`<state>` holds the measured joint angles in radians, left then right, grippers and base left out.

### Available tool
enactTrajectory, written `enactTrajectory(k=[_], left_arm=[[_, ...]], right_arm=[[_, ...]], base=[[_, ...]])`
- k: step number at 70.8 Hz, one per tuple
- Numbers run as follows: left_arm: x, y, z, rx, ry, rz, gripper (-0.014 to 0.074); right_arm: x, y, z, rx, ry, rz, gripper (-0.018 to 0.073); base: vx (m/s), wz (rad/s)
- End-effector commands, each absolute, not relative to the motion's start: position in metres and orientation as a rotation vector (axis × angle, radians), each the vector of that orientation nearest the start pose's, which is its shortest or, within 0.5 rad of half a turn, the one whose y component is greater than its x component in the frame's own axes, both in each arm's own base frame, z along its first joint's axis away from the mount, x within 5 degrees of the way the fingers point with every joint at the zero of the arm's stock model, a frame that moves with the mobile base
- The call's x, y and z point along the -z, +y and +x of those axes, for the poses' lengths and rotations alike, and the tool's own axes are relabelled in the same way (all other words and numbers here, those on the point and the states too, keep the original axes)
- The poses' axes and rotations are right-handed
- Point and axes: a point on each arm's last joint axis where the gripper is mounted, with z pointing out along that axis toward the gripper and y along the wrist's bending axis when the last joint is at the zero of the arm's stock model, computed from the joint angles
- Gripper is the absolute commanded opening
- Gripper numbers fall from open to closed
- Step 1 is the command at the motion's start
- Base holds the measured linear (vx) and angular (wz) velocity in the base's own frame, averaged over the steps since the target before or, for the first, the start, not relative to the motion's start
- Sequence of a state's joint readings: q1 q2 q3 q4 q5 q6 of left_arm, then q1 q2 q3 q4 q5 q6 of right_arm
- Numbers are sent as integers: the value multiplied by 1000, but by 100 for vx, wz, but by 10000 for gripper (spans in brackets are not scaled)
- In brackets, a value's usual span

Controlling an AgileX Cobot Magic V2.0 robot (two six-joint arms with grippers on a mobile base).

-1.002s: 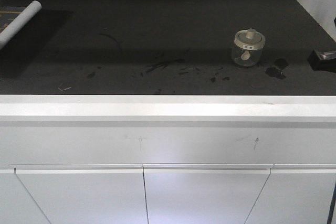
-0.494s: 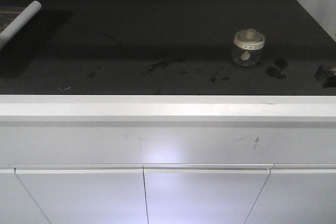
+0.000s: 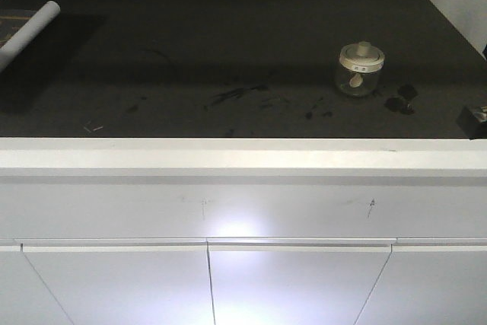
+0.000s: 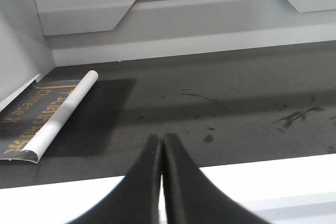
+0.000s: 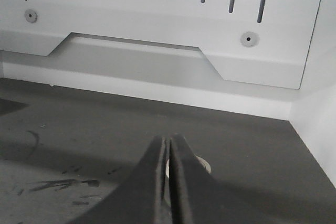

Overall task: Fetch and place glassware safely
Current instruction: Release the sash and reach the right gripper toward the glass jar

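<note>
At the upper left of the front view the white paper roll [image 3: 27, 28] lies where it lay a second ago. The left hand [image 4: 160, 139], seen only from its own wrist camera, is closed and empty, its two fingers pressed together over the near edge of the dark tabletop [image 3: 228, 28]. Across the middle the smudges [image 3: 236, 95] are unchanged. Right of centre the glass jar [image 3: 361, 71] stands upright on the tabletop with its lid on, in the same spot as before.

The change is at the right edge. Over the last second the right hand [image 5: 168, 140] has slid down and outward in the front view, from a clear dark shape level with the jar to a sliver at the frame's border (well apart from the jar). Its wrist view shows the fingers closed to a thin slit, holding nothing. I judge the fetch has not begun, and this hand must open before it can take the jar.
</note>
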<state>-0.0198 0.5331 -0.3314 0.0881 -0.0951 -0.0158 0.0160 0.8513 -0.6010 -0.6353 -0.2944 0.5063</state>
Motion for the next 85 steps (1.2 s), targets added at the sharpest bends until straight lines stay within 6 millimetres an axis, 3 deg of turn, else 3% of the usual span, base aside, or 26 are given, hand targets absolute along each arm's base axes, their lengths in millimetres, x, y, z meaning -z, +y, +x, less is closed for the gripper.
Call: enactTrajectory(k=[1,26,35,48,58,73,85], left_arm=[[-306,-4,119,-12,1495,71,-7],[-306,-4,119,-12,1497,71,-7],[-306,-4,119,-12,1497,71,-7],[-306,-4,119,-12,1497,71,-7],[-306,-4,119,-12,1497,71,-7],[-306,-4,119,-12,1497,71,-7],[-306,-4,119,-12,1497,71,-7]], right_arm=[[-364,22,180,-86,1390,-247,-1],[-362,20,180,-77,1411,-236,36],[-360,19,181,-69,1428,-229,145],[-354,19,188,-67,1467,-227,374],[-339,20,207,-82,1539,-231,450],[-314,30,242,-174,1520,-314,446],[-294,25,278,-187,1478,-197,446]], base=[[0,0],[0,0],[0,0],[0,0],[0,0],[0,0],[0,0]])
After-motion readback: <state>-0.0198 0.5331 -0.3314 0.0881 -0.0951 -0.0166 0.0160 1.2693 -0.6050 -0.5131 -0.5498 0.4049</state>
